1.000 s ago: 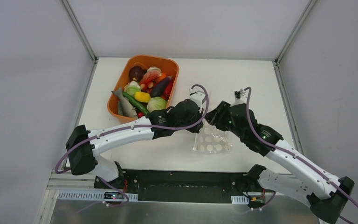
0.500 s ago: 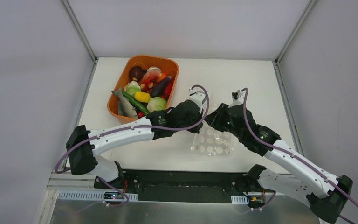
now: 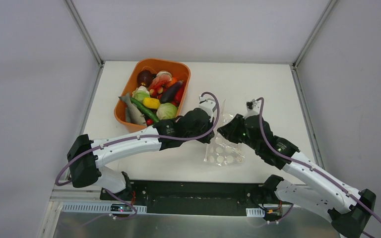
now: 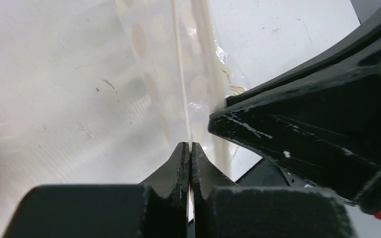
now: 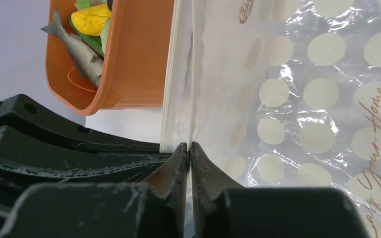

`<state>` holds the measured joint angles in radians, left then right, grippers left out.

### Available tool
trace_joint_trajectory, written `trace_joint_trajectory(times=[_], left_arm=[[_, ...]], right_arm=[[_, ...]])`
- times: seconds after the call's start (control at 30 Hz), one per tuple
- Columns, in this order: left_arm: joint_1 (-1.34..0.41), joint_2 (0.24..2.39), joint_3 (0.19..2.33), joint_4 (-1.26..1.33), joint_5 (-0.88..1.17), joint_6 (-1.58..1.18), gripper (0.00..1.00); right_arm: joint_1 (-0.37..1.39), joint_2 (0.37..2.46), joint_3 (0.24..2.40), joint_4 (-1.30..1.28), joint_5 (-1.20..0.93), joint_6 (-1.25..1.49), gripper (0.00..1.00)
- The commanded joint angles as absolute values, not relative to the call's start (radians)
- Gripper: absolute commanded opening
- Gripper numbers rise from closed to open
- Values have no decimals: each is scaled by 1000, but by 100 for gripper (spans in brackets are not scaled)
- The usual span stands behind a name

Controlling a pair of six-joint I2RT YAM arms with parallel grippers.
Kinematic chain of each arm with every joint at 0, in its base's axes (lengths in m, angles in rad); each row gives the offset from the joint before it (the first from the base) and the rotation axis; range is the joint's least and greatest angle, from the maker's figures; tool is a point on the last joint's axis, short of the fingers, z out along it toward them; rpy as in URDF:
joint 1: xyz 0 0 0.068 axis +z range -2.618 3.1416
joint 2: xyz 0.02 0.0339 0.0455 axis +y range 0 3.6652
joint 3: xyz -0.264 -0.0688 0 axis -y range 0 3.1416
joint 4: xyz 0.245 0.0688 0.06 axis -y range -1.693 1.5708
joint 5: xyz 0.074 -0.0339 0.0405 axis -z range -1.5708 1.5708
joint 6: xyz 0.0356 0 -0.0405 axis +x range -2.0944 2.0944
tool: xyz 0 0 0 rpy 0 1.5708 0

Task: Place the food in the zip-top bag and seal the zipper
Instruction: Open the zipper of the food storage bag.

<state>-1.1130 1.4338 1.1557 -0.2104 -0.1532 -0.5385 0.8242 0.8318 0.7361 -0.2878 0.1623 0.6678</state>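
Left gripper (image 4: 189, 148) and right gripper (image 5: 189, 148) each clamp a lip of the zip-top bag (image 3: 223, 153); its zipper (image 4: 180, 74) runs straight ahead of both. The food (image 3: 155, 95) lies in the tub (image 3: 185, 68), nearer the left gripper.

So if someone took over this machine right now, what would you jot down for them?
Left gripper: shut on the clear dotted plastic zip-top bag, at its pale zipper strip.
Right gripper: shut on the same bag edge.
Toy vegetables and fish: all in the orange plastic tub, left of the bag.
Done: both grippers hold the bag, which looks empty.
Left: open the mouth, load the food, press the zipper shut.
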Motion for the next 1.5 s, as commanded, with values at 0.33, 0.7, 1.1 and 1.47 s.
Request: trace_joint_trajectory(times=[0.33, 0.7, 1.1, 1.47], left_arm=[[-1117, 1310, 1068, -162, -254, -573, 0], [-1117, 1348, 1068, -78, -158, -616, 0], [-1117, 1338, 1072, -84, -158, -603, 0], [-1113, 1334, 1189, -406, -523, -651, 0]], right_arm=[[823, 810, 735, -256, 92, 608, 0], [823, 844, 745, -147, 49, 656, 24], [822, 869, 758, -231, 138, 640, 13], [823, 777, 876, -423, 143, 545, 0]])
